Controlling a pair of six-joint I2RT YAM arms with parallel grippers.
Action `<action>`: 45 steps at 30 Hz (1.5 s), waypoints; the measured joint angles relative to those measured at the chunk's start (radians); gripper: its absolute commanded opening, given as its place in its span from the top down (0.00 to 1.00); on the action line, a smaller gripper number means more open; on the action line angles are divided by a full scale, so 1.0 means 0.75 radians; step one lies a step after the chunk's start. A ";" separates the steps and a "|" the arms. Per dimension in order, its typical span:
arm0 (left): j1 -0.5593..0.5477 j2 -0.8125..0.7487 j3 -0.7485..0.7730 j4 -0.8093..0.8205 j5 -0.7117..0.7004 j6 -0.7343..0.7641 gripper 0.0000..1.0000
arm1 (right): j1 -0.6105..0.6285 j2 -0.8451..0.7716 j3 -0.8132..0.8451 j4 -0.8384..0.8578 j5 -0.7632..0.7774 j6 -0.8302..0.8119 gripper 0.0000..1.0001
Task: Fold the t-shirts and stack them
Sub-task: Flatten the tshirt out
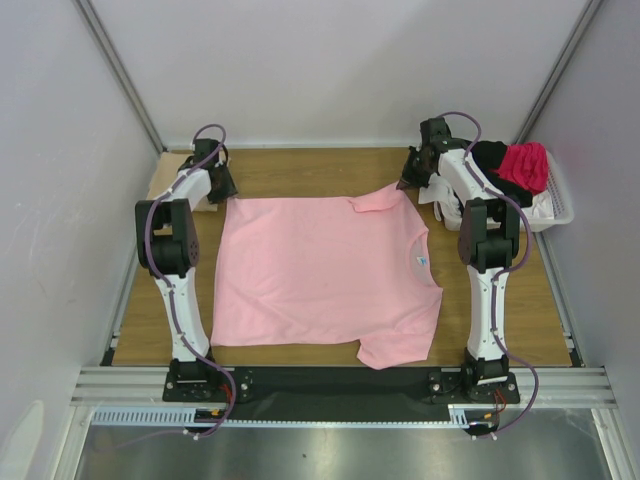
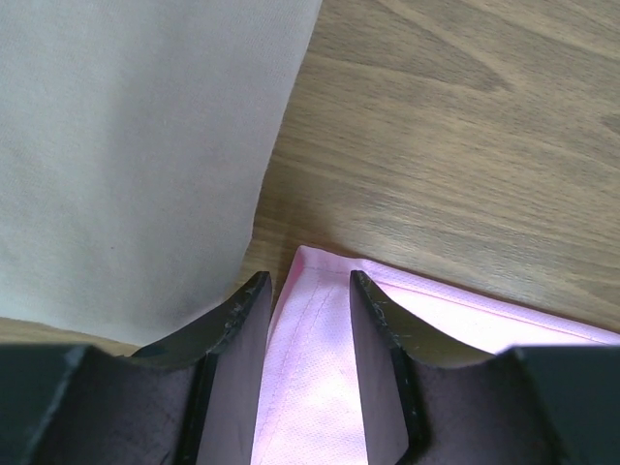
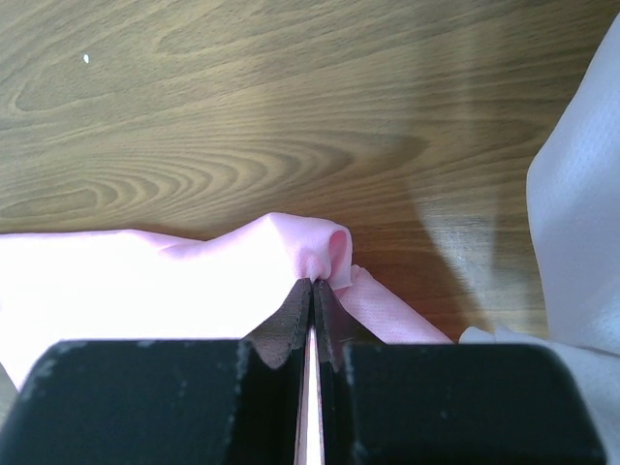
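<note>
A light pink t-shirt (image 1: pixel 320 270) lies spread flat on the wooden table, collar to the right. My left gripper (image 1: pixel 222 190) is at its far left corner. In the left wrist view the gripper (image 2: pixel 308 283) is open, its jaws standing either side of the pink hem corner (image 2: pixel 310 339). My right gripper (image 1: pixel 412 180) is at the shirt's far right sleeve. In the right wrist view it (image 3: pixel 313 283) is shut on a pinched fold of the pink cloth (image 3: pixel 315 247). A tan shirt (image 1: pixel 168 180) lies folded at the far left, also seen in the left wrist view (image 2: pixel 126 145).
A white plastic basket (image 1: pixel 558 208) stands at the far right with black (image 1: pixel 492 158), magenta (image 1: pixel 525 165) and white shirts in it. White cloth (image 3: pixel 581 194) hangs close to my right gripper. Bare wood (image 1: pixel 300 165) lies beyond the pink shirt.
</note>
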 measured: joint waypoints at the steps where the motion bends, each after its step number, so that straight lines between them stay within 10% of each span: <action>1: 0.000 0.000 -0.002 0.002 0.001 0.002 0.57 | 0.000 0.000 0.000 0.000 0.001 0.000 0.96; 17: 0.001 0.015 -0.022 0.002 0.000 0.010 0.64 | 0.000 0.000 0.000 -0.004 0.004 0.001 0.96; 27: 0.001 0.025 -0.022 0.003 -0.012 0.041 1.00 | 0.000 0.000 0.000 -0.004 0.004 0.003 0.96; 45: 0.001 0.019 -0.048 0.088 -0.026 0.149 1.00 | -0.009 0.008 0.067 -0.002 -0.069 0.045 0.87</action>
